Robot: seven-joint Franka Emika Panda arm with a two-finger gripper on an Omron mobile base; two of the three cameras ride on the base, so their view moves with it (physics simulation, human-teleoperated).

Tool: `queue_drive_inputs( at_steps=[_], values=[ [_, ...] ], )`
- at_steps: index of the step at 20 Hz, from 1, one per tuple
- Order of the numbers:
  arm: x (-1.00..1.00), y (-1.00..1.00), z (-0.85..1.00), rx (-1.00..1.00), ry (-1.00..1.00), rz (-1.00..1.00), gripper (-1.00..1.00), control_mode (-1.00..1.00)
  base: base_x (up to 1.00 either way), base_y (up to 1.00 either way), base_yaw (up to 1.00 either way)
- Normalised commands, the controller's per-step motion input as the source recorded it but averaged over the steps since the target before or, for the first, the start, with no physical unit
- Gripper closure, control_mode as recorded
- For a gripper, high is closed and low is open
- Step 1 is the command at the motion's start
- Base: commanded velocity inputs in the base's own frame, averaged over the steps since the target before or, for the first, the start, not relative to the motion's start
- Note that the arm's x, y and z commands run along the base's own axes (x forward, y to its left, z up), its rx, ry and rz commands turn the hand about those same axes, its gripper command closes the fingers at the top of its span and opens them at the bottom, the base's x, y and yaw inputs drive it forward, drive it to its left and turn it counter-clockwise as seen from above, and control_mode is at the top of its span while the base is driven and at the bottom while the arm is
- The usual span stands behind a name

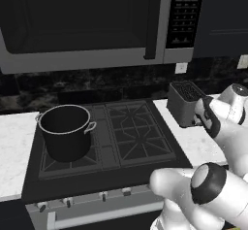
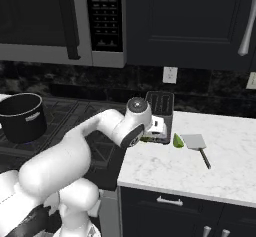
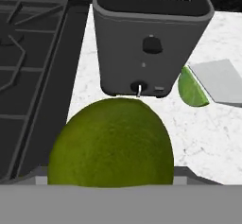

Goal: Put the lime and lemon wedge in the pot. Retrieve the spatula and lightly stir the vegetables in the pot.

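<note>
On the marble counter (image 2: 210, 166) we see a toaster (image 3: 150, 38); before it the lime (image 3: 111, 142), our gripper (image 2: 150, 137) seemingly grasping it; a green wedge (image 3: 191, 88) right of the toaster touches the spatula (image 2: 195, 142).

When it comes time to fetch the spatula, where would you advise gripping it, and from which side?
Grip the thin dark handle of the spatula from above. It lies flat on the counter, with the handle pointing away from the toaster into open space, while the wedge sits close against the blade.
</note>
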Motion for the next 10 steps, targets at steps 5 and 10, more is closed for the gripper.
queue_drive_inputs(
  at_steps=[5, 10],
  values=[
    [-0.33, 1.00, 0.95, 0.00, 0.03, 0.13, 1.00, -1.00, 0.00, 0.00, 0.00],
    [-0.33, 1.00, 0.59, 0.00, 0.04, 0.21, 1.00, -1.00, 0.00, 0.00, 0.00]
  ],
)
